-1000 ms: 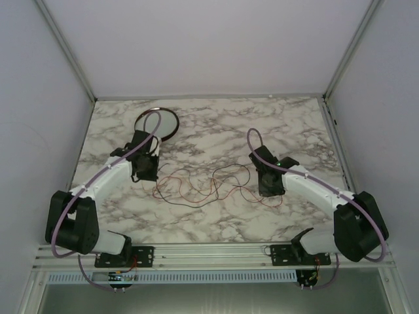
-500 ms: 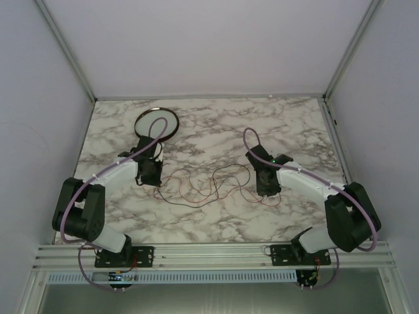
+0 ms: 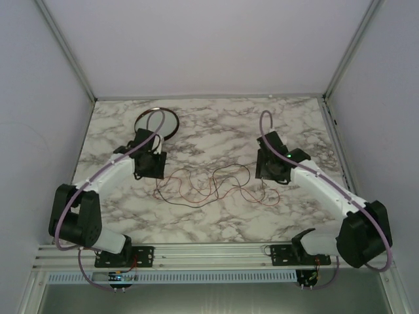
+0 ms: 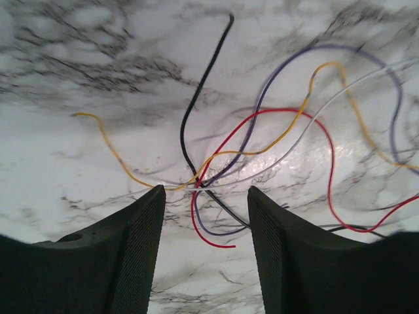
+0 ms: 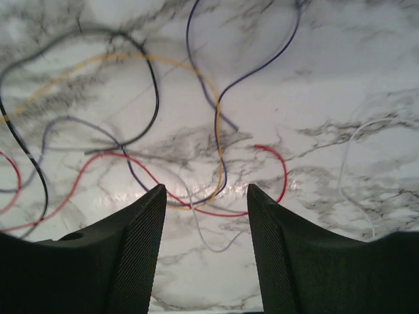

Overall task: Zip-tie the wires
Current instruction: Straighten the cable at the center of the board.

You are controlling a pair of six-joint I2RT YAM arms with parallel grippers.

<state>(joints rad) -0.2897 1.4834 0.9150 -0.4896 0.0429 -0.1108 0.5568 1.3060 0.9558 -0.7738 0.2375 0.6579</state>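
The wires (image 3: 209, 185) lie as a loose tangle of thin red and dark strands on the marble table (image 3: 216, 134), between the two arms. My left gripper (image 3: 152, 171) hovers at their left end and my right gripper (image 3: 270, 173) at their right end. In the left wrist view the left gripper (image 4: 206, 196) is open above the table. Red, black, yellow and purple wires (image 4: 275, 110) cross just ahead of it, and loose ends lie between the jaws untouched. The right gripper (image 5: 206, 193) is also open over the wires (image 5: 156, 91), holding nothing.
A round dark-rimmed dish (image 3: 157, 122) sits at the back left, just behind the left wrist. Grey walls and metal posts enclose the table on three sides. A thin white strand (image 5: 347, 163) lies apart at the right.
Both grippers have gone from shut to open, and the wire ends now lie on the table. The right gripper has drawn back and up. The left has shifted slightly.
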